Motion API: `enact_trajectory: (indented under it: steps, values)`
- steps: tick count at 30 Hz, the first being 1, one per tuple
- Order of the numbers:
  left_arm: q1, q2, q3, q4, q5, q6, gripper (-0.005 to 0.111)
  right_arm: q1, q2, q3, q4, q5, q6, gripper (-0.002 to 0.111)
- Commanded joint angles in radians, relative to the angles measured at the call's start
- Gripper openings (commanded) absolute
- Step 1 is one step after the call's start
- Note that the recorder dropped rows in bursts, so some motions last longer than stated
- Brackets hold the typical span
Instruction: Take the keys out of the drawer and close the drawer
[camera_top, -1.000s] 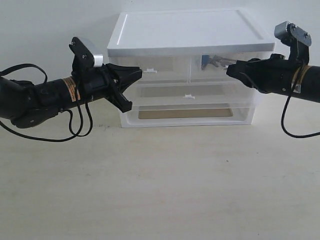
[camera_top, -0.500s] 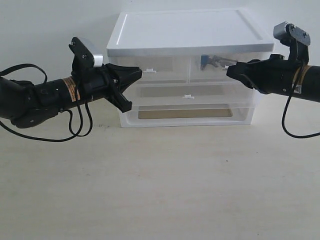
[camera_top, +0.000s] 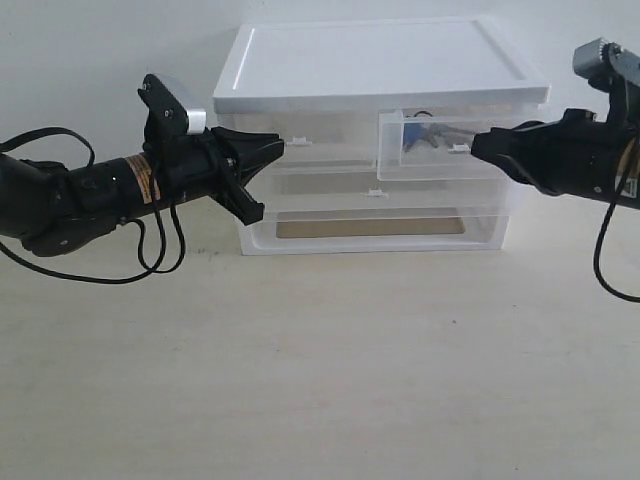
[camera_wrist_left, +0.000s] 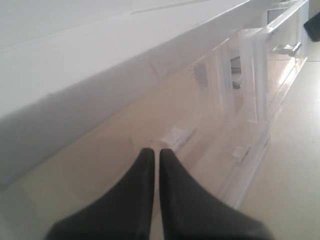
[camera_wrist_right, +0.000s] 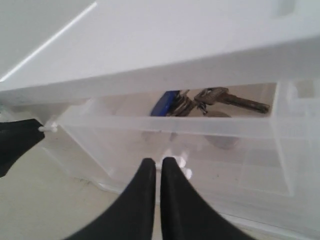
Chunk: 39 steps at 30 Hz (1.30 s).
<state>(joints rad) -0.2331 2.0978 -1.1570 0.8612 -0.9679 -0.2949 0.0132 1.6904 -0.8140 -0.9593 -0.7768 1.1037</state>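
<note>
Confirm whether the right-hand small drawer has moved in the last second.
Yes. The drawer has slid forward out of the organizer; its front now stands proud of the closed left-hand drawer, with the right gripper shut just off its tab.

We see our right gripper (camera_wrist_right: 159, 164), jaws nearly together, at the front of the drawer (camera_wrist_right: 240, 150), which stands partly open; the keys (camera_wrist_right: 215, 99) lie inside

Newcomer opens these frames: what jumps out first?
The white-topped organizer sits center back, a gripper at each side. Its upper right drawer stands partly out, the right gripper shut just off its tab, and keys with a blue fob lie inside. The left gripper, shut, points at the twin drawer's tab.
</note>
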Motion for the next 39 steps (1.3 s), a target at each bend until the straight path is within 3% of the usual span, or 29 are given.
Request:
enact_trajectory:
  steps: [1, 6, 9, 11, 15, 16, 20, 22, 25, 27, 29, 32, 36, 39]
  values:
    - [0.002, 0.004, -0.013, -0.05, 0.018, -0.002, 0.004, -0.003, -0.069, 0.054, 0.004, -0.012, -0.017, 0.0]
    - [0.002, 0.004, -0.013, -0.05, 0.018, -0.002, 0.004, -0.003, -0.102, 0.067, -0.017, -0.013, -0.017, 0.0]
    - [0.002, 0.004, -0.013, -0.05, 0.018, -0.002, 0.004, -0.003, -0.104, 0.062, -0.073, -0.042, -0.156, 0.003]
    - [0.002, 0.004, -0.013, -0.05, 0.016, -0.005, 0.004, -0.003, -0.121, 0.048, -0.109, -0.04, -0.171, 0.014]
    - [0.002, 0.004, -0.013, -0.05, 0.013, -0.019, 0.004, -0.003, -0.201, 0.02, -0.203, 0.019, -0.11, 0.054]
    - [0.002, 0.004, -0.013, -0.05, 0.009, -0.019, 0.004, -0.003, -0.22, 0.008, -0.216, 0.055, -0.093, 0.056]
    - [0.002, 0.004, -0.013, -0.058, -0.028, -0.019, 0.004, 0.03, -0.303, -0.062, -0.375, 0.304, 0.011, 0.047]
    - [0.002, 0.004, -0.013, -0.058, -0.047, -0.019, 0.004, 0.077, -0.324, -0.107, -0.484, 0.447, 0.167, 0.047]
    - [0.002, 0.004, -0.013, -0.06, -0.063, -0.019, 0.004, 0.147, -0.327, -0.184, -0.767, 0.477, 0.476, 0.047]
    - [0.002, 0.004, -0.013, -0.06, -0.064, -0.019, 0.004, 0.171, -0.325, -0.236, -0.785, 0.45, 0.573, 0.047]
    - [0.002, 0.004, -0.013, -0.06, -0.064, -0.019, 0.004, 0.186, -0.325, -0.274, -0.785, 0.441, 0.552, 0.047]
    - [0.002, 0.004, -0.013, -0.06, -0.064, -0.019, 0.004, 0.209, -0.323, -0.311, -0.785, 0.541, 0.326, 0.047]
    - [0.002, 0.004, -0.013, -0.06, -0.063, -0.025, 0.004, 0.26, -0.321, -0.315, -0.775, 1.09, 0.264, 0.047]
    - [0.002, 0.004, -0.013, -0.06, -0.063, -0.03, 0.004, 0.27, -0.316, -0.342, -0.491, 1.335, -0.047, 0.047]
